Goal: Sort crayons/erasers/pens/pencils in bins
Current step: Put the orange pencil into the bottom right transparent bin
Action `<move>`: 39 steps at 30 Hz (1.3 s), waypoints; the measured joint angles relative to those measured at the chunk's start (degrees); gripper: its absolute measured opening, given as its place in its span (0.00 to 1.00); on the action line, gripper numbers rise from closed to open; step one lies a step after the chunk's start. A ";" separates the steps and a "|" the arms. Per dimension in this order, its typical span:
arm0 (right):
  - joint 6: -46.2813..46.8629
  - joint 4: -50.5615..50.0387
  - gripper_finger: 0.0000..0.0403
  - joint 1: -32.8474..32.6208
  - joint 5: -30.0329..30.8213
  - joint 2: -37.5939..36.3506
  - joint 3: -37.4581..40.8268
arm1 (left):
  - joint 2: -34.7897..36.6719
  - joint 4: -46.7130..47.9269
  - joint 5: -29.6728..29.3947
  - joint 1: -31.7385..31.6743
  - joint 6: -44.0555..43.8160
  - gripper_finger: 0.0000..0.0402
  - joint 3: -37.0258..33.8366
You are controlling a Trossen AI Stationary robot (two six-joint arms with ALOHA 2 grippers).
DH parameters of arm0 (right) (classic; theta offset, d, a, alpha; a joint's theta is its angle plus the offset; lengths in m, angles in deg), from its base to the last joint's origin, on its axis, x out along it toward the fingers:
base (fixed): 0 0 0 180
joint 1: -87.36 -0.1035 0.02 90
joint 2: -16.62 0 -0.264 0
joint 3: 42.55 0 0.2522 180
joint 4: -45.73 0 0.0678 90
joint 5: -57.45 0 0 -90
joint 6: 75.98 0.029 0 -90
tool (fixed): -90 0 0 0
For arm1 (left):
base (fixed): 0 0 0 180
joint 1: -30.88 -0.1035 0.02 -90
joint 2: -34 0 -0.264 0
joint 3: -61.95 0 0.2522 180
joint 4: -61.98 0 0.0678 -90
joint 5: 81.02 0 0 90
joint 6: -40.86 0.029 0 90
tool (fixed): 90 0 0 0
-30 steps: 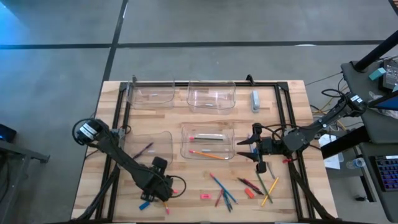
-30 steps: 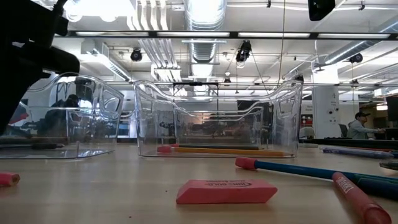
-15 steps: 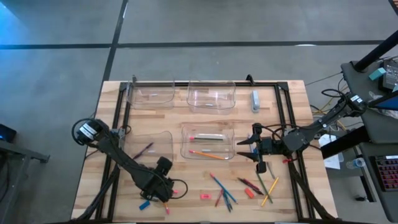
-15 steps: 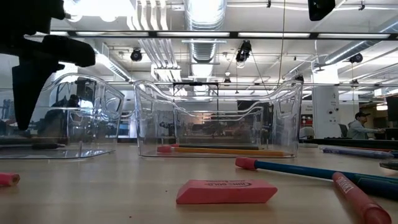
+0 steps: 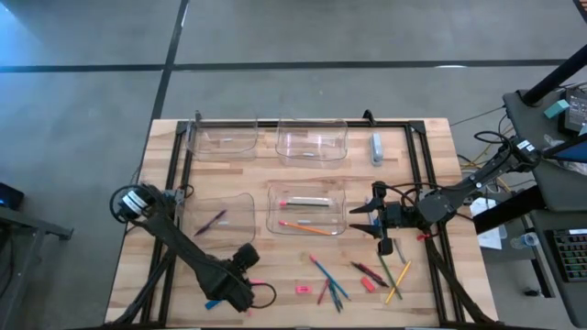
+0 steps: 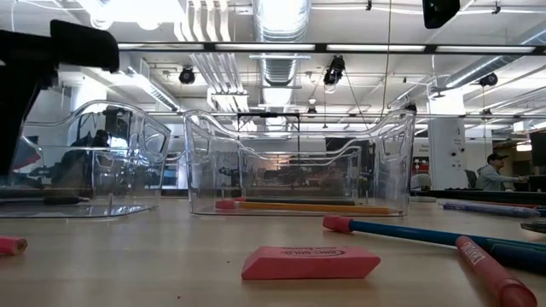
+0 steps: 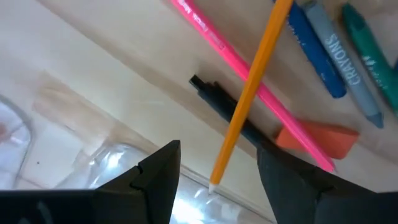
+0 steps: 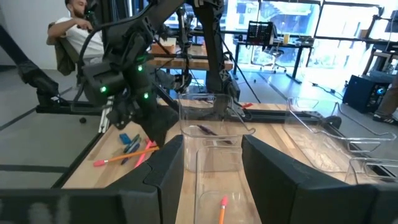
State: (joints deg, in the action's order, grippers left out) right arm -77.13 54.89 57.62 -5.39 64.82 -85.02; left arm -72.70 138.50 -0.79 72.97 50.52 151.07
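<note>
My left gripper (image 7: pixel 217 168) hangs open, pointing down, over a small heap near the table's front left (image 5: pixel 234 291). The heap holds an orange pencil (image 7: pixel 249 93), a pink pencil (image 7: pixel 249 81), a black pen (image 7: pixel 217 102), an orange-red eraser (image 7: pixel 323 138) and blue and teal crayons (image 7: pixel 323 50). The orange pencil's tip lies between the fingers, which stand clear of it. My right gripper (image 5: pixel 360 221) is held level and open (image 8: pixel 212 155) beside the middle bin (image 5: pixel 307 209), which holds pencils. A purple pen lies in the near left bin (image 5: pixel 215 220).
Two more clear bins (image 5: pixel 222 139) (image 5: pixel 312 142) stand at the far edge, with a pale blue-grey oblong (image 5: pixel 376 148) beside them. Crayons and pencils (image 5: pixel 330 280), a pink eraser (image 6: pixel 309 262) and a red eraser (image 5: pixel 368 284) lie near the front edge. People sit beyond the table.
My left gripper has moved a little toward the table's near edge and rolled about its own axis while still pointing down. Nothing on the table has moved.
</note>
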 joint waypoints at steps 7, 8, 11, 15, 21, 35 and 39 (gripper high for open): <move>-0.07 -0.11 0.38 0.01 0.02 0.00 0.00 | -0.67 3.73 -0.14 -0.08 0.37 0.49 0.04; -0.09 -0.09 0.38 0.01 0.01 0.00 0.02 | -0.67 4.01 -0.14 -0.08 0.84 0.49 0.02; -0.11 -0.11 0.38 0.02 0.00 0.00 0.02 | -0.78 3.75 -0.24 -0.08 4.29 0.49 -0.02; -0.13 -0.11 0.38 0.02 0.00 0.00 0.02 | -1.94 3.58 -1.09 -0.11 7.51 0.49 -0.05; -0.13 -0.11 0.38 0.01 0.00 0.00 0.02 | -3.99 3.41 -1.21 -0.11 9.88 0.49 -0.57; -0.25 -0.13 0.38 0.00 0.00 0.00 0.02 | -4.80 3.30 -1.21 -0.22 10.59 0.27 -0.66; -0.35 -0.12 0.38 0.00 0.02 0.02 0.02 | -4.80 3.28 -1.21 -0.41 10.59 0.14 -0.66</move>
State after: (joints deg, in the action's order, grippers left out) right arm -77.48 54.78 57.62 -5.37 64.84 -85.00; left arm -77.51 141.78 -2.00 72.56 61.11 150.41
